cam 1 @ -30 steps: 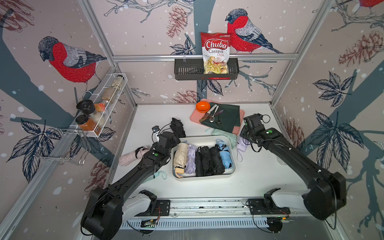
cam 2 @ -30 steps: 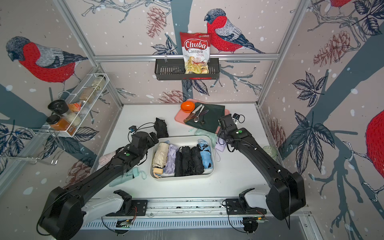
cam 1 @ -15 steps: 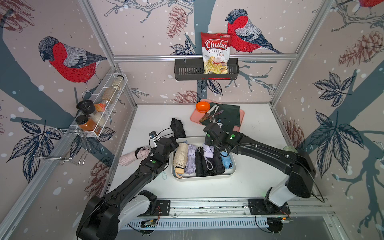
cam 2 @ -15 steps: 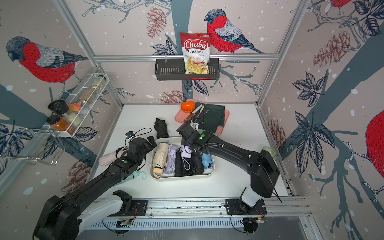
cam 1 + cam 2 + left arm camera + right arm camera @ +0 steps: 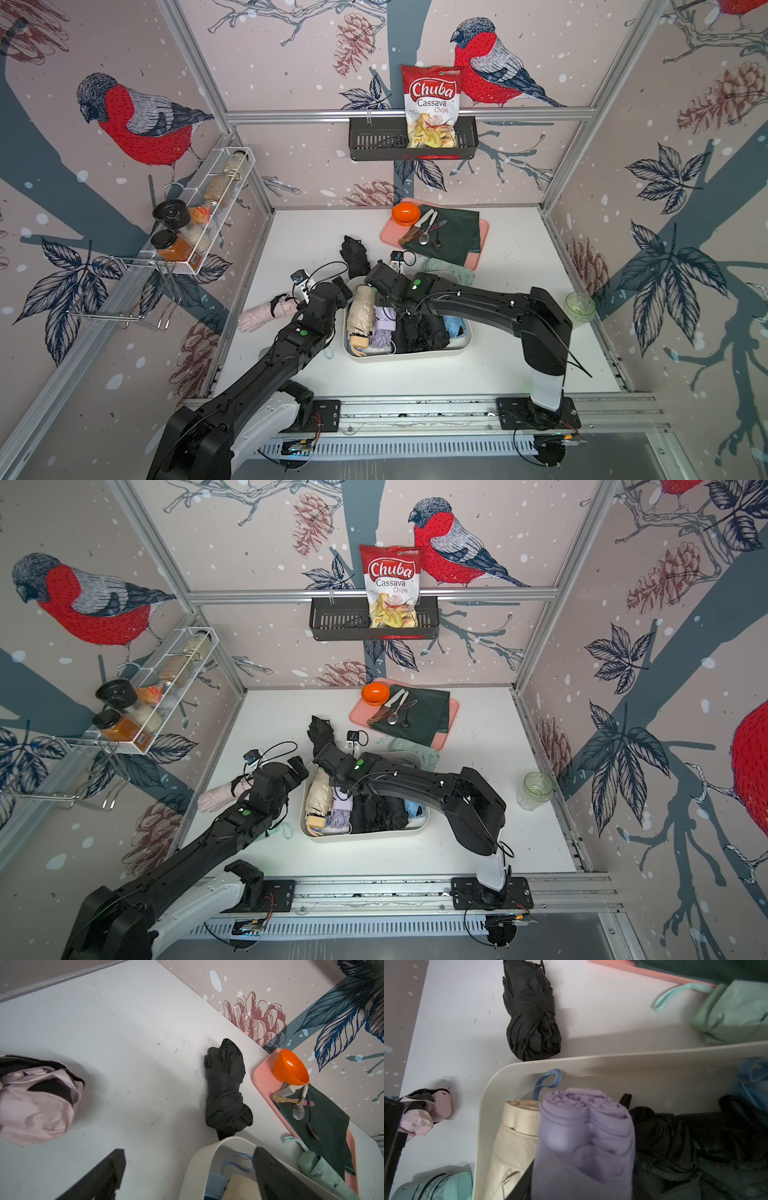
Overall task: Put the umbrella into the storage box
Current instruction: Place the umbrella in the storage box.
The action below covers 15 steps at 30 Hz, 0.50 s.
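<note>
The cream-white storage box (image 5: 415, 358) (image 5: 365, 836) holds several folded umbrellas: beige (image 5: 360, 313), black (image 5: 419, 332) and blue (image 5: 453, 326). My right gripper (image 5: 390, 301) (image 5: 581, 1178) is shut on a lilac umbrella (image 5: 583, 1136) (image 5: 384, 316), held low in the box between the beige one (image 5: 517, 1138) and the black ones. My left gripper (image 5: 340, 288) (image 5: 189, 1155) stands open and empty astride the box's far left corner (image 5: 199, 1159), one finger over the inside and one over the table.
Loose on the table are a black umbrella (image 5: 355, 257), a pink one (image 5: 266, 309), a mint one (image 5: 451, 268) behind the box and a teal one (image 5: 436, 1186) under my left arm. A pink tray (image 5: 483, 232) with an orange bowl (image 5: 405, 212) is at the back, a green jar (image 5: 579, 307) at the right.
My right arm has swung from the table right of the box to over the box's left part, carrying the lilac umbrella. The left arm has shifted only slightly and stayed open.
</note>
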### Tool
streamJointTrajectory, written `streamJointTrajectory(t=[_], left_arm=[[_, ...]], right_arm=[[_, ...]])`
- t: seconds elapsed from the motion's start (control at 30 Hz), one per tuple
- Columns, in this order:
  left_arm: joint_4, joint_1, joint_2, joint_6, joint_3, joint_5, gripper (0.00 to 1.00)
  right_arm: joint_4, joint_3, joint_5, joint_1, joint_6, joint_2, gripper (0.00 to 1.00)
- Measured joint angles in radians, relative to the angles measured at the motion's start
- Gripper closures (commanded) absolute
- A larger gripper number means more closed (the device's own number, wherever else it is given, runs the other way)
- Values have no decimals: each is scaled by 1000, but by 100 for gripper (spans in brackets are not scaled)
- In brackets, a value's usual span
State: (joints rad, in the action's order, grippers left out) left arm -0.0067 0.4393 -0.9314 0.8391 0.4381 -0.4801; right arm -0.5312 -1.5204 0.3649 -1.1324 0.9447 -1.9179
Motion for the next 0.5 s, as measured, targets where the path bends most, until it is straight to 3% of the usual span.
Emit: streamJointTrajectory(t=[0.5], left_arm=[[18, 0, -23, 2, -11, -13, 1]], right_arm=[[-1, 34, -35, -19, 22, -22, 72]])
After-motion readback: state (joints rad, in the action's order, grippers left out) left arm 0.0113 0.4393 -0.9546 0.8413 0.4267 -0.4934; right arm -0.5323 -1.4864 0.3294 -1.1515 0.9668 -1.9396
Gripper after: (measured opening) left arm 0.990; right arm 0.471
